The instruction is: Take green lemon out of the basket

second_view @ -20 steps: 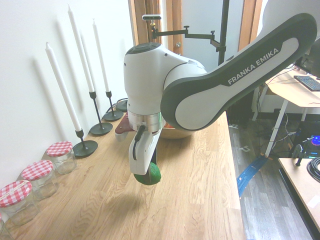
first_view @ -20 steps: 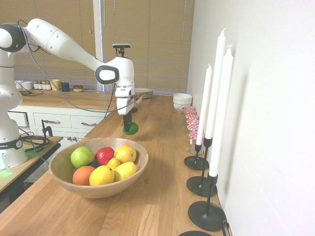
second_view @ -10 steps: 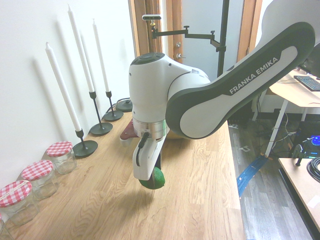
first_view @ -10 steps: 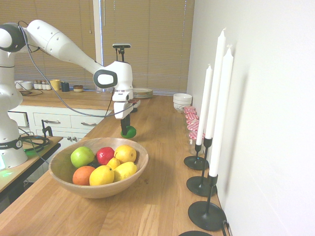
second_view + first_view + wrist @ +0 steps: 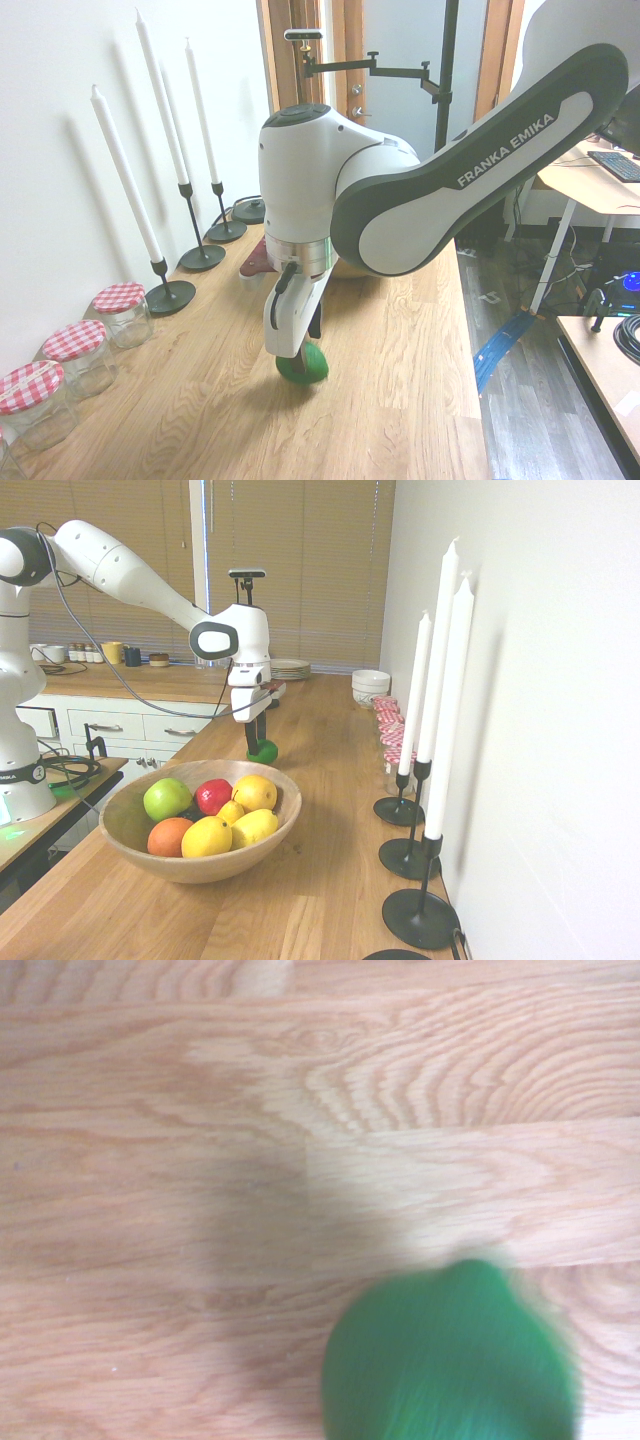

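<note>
The green lemon (image 5: 264, 751) (image 5: 305, 366) is out of the basket, low down and touching the wooden counter beyond it. My gripper (image 5: 258, 745) (image 5: 300, 355) points straight down, its fingers shut on the lemon's sides. In the wrist view the lemon (image 5: 450, 1360) is a blurred green round over bare wood. The basket (image 5: 200, 865), a wide wooden bowl, stands nearer the first exterior camera. It holds a pale green apple (image 5: 167, 798), a red fruit (image 5: 212, 795), an orange (image 5: 168, 835) and yellow lemons (image 5: 250, 825).
Tall white candles (image 5: 437, 680) in black holders line the wall side. Jars with red checked lids (image 5: 120, 310) stand along the same wall. White bowls (image 5: 371, 685) and stacked plates (image 5: 290, 667) sit at the counter's far end. The counter's other side is an open edge.
The arm has come down with the green lemon. The fruit hung above the counter a second ago and now touches the wood. The basket's fruits have not moved.
</note>
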{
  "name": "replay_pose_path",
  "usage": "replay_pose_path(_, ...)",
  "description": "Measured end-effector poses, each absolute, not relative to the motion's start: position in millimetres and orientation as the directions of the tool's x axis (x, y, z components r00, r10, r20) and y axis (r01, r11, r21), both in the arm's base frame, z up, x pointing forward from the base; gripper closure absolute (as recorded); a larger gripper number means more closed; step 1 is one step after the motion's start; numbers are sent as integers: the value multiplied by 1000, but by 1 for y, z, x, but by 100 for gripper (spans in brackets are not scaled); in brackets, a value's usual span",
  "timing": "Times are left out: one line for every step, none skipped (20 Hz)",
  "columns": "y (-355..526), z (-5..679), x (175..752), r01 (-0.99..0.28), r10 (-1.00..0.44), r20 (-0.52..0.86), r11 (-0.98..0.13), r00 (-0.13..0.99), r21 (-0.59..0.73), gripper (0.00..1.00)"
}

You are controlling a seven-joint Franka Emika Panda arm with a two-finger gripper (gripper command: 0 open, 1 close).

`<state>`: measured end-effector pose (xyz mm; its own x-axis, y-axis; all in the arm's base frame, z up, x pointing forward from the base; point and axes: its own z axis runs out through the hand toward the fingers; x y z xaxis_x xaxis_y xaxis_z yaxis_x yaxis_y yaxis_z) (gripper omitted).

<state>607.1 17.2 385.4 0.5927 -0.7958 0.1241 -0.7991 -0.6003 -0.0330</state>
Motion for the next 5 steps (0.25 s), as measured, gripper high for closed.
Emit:
replay_pose_path(16,385,607,-800,-797,124,-599,591,-34,0)
replay_pose_path(15,386,607,-801,-798,124,-598,590,-34,0)
replay_pose_path(15,386,607,-802,-799,125,-597,589,-34,0)
replay_pose_path(14,386,607,-802,-799,125,-596,588,-35,0)
replay_pose_path(14,386,607,-803,-799,125,-596,588,-35,0)
